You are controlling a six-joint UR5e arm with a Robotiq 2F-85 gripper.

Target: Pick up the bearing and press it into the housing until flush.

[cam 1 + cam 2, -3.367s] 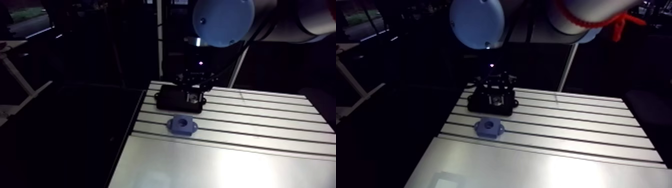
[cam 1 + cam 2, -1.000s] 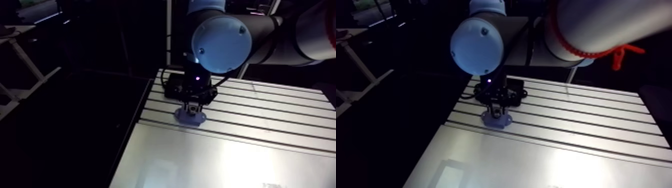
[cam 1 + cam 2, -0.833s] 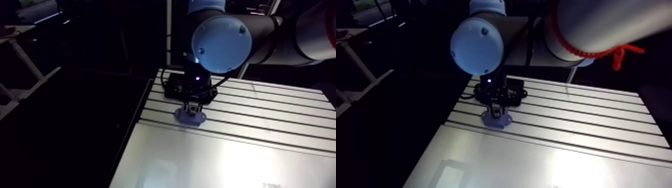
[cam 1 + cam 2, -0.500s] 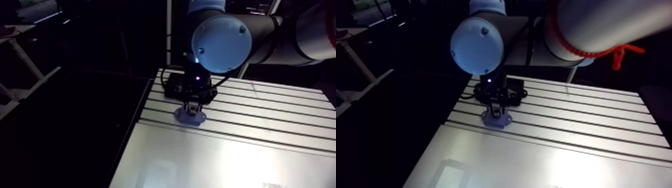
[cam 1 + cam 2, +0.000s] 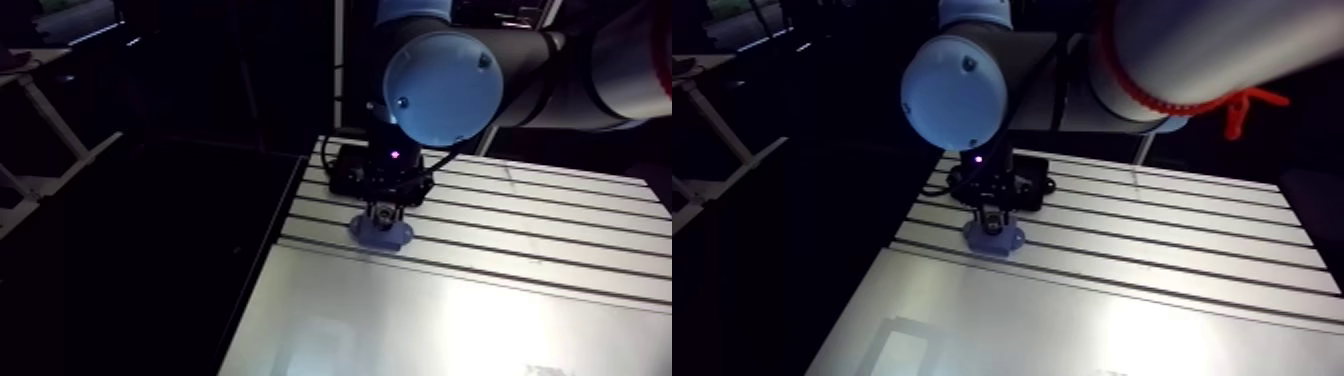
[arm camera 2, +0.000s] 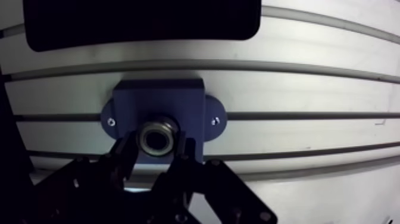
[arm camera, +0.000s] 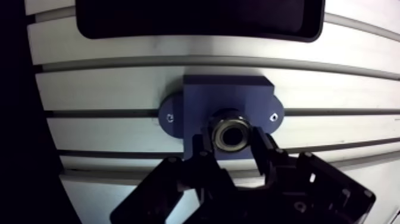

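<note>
In the arm view we see the gripper (image 5: 383, 214) reaching straight down onto the blue housing (image 5: 398, 238). The housing sits near the left edge of the slotted table (image 5: 520, 300), where the grooved part meets the smooth plate. A black tray (image 5: 345, 168) lies on the table just behind the housing, partly hidden by the wrist. From here the fingers are too small and dark for us to read.

In the wrist view we look down on the housing, a blue block with a rounded ear and a small hole on each side, lying across one of the table's grooves. The bearing (image 7: 231, 134), a shiny metal ring with a dark centre, sits at the housing's round bore. The two fingers (image 7: 203, 145) stand only a little apart, one on each side of the ring and pressed against it, so the gripper has hold of the bearing. We cannot tell whether the ring is level with the block's top face. The black tray lies ahead of the housing, apart from it.
</note>
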